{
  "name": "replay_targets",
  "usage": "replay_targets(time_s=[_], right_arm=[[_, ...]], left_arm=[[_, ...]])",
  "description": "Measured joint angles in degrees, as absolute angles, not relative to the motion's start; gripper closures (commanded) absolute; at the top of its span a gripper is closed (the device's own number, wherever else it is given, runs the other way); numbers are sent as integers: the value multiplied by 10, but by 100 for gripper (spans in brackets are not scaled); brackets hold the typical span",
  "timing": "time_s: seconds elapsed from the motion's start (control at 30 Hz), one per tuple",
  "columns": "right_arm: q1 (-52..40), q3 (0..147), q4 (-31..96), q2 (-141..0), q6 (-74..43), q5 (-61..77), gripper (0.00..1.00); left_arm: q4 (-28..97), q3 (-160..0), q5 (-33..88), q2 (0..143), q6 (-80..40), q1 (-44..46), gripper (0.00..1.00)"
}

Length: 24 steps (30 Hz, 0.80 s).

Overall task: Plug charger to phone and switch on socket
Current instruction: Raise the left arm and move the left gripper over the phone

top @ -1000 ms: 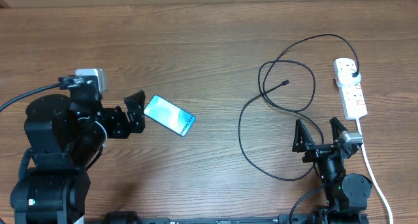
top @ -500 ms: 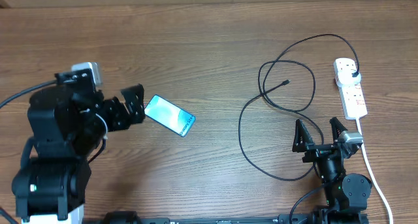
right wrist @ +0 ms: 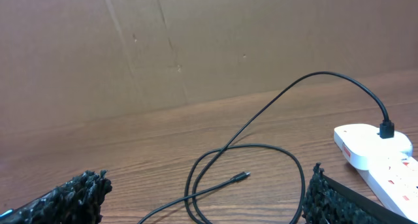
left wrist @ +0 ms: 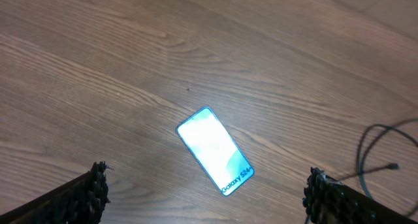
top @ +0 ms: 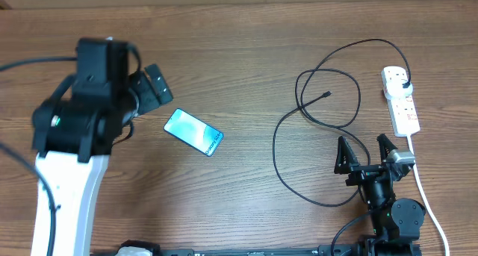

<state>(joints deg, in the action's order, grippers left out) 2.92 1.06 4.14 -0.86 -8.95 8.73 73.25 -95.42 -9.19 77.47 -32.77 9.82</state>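
The phone (top: 193, 131) lies flat on the wooden table with its cyan screen lit; it also shows in the left wrist view (left wrist: 214, 150). My left gripper (top: 151, 86) is open and empty, raised up and to the left of the phone. The charger cable (top: 314, 122) loops on the table at right, its connector tip (top: 328, 94) free; the tip shows in the right wrist view (right wrist: 243, 177). Its plug head (top: 405, 85) sits in the white socket strip (top: 401, 101). My right gripper (top: 366, 155) is open and empty near the front edge, below the loops.
The thick white cord (top: 427, 196) runs from the socket strip toward the front right edge. A brown cardboard wall (right wrist: 196, 41) stands behind the table.
My left arm has swung away from the phone, its gripper moving toward the back. The phone, cable and right arm have not moved.
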Motion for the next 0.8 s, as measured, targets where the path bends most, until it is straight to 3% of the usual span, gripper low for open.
replay_targets(time_s=[0.33, 0.8], right_arm=[[29, 11, 41, -9, -90, 87, 0], [29, 11, 41, -9, -90, 87, 0]], left_arm=[[748, -987, -84, 877, -341, 117, 0], [739, -987, -44, 884, -357, 117, 0]])
